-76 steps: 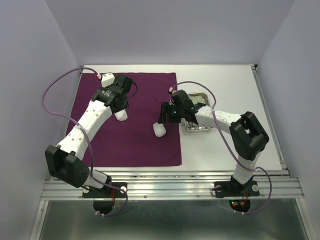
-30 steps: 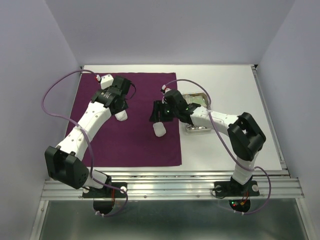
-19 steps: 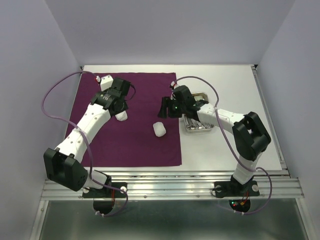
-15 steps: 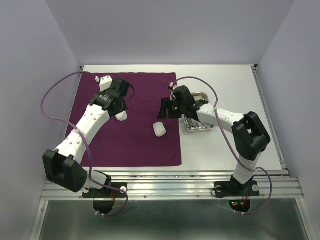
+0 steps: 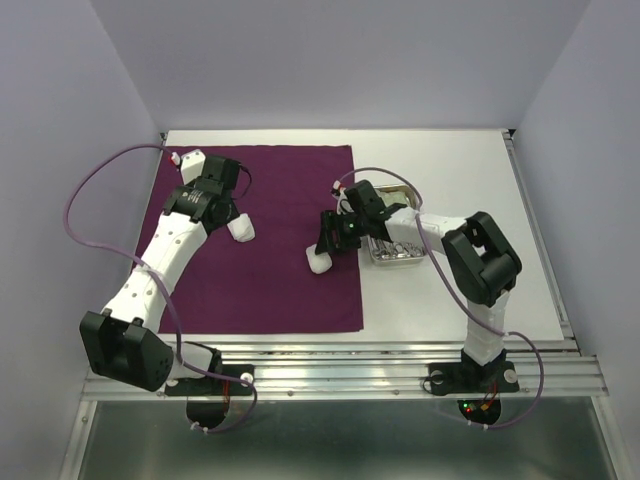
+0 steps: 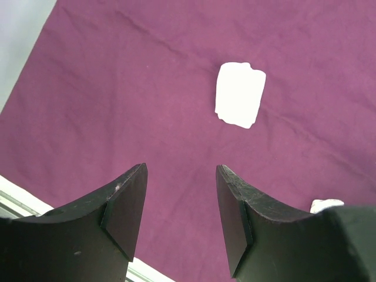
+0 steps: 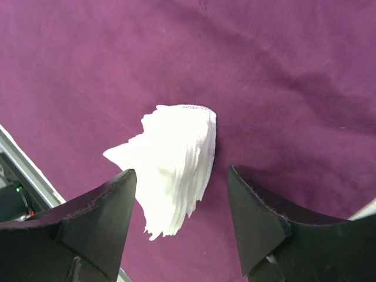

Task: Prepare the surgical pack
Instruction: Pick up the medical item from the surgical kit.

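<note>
A deep-purple drape (image 5: 250, 280) lies flat on the left half of the table. On it, near its right edge, sits a stack of white gauze pads (image 5: 319, 262) (image 7: 176, 158). My right gripper (image 5: 326, 248) (image 7: 181, 173) hangs open just over that stack, one finger on each side. A single white gauze pad (image 5: 240, 228) (image 6: 239, 103) lies on the drape farther left. My left gripper (image 5: 217, 205) (image 6: 181, 171) is open and empty above the cloth, short of that pad. The steel tray (image 5: 410, 258) with instruments stands right of the drape, partly hidden by the right arm.
White tabletop (image 5: 460, 180) runs to the right and back of the drape. Lavender walls close in three sides. A metal rail (image 5: 340, 375) carries the arm bases at the near edge. A small white scrap (image 6: 326, 204) shows by the right finger of my left gripper.
My right gripper swung back toward the tray, then returned over the gauze stack, opening a little wider. The left arm drew back toward the far left, away from its pad.
</note>
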You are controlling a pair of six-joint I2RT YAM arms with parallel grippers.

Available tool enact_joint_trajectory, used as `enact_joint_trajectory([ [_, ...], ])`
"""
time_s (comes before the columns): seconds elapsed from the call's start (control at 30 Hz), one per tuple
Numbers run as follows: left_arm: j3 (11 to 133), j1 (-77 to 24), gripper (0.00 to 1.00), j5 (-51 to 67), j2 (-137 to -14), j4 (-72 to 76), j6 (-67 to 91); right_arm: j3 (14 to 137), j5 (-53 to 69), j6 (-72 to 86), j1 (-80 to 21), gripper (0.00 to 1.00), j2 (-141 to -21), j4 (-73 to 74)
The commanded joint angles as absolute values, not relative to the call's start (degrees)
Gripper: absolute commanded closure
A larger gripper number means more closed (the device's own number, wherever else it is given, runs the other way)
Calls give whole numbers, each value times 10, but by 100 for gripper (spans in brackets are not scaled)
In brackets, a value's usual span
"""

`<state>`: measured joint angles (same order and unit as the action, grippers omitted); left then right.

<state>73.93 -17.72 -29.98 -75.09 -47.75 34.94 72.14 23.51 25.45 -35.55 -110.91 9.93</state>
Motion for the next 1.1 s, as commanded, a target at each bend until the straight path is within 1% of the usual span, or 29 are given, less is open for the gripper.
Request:
enact_joint_trajectory([
  [0.0, 735, -167, 39, -301, -726, -468, 332, 715, 271, 246, -354, 34, -1114, 84],
  [0.1, 733, -164, 39, -295, -723, -465, 330, 709, 283, 249, -354, 36, -1115, 74],
  [0.33, 729, -163, 39, -282, -729, -457, 323, 684, 308, 256, -354, 37, -1119, 43],
  [0.43, 732, -163, 39, -280, -731, -457, 322, 682, 321, 260, -354, 39, -1128, 32],
  [0.57, 732, -163, 39, -279, -729, -457, 321, 678, 327, 268, -354, 44, -1130, 14],
  [0.6, 731, -163, 39, -280, -729, -457, 321, 679, 325, 269, -354, 48, -1130, 13],
  [0.77, 724, -163, 39, -274, -727, -454, 321, 684, 314, 280, -354, 55, -1125, 7],
  [0.8, 723, -164, 39, -272, -728, -454, 321, 685, 303, 284, -354, 61, -1124, 7],
  [0.83, 724, -163, 39, -273, -729, -456, 322, 686, 302, 296, -354, 64, -1122, 7],
  [0.9, 724, -163, 39, -273, -728, -456, 323, 678, 302, 311, -354, 69, -1116, -28],
  [0.93, 724, -163, 39, -272, -728, -455, 323, 674, 300, 328, -354, 77, -1110, -36],
  [1.0, 723, -163, 39, -271, -726, -453, 323, 676, 302, 341, -354, 83, -1107, -42],
  [1.07, 722, -163, 39, -267, -726, -450, 323, 681, 302, 345, -354, 85, -1102, -41],
])
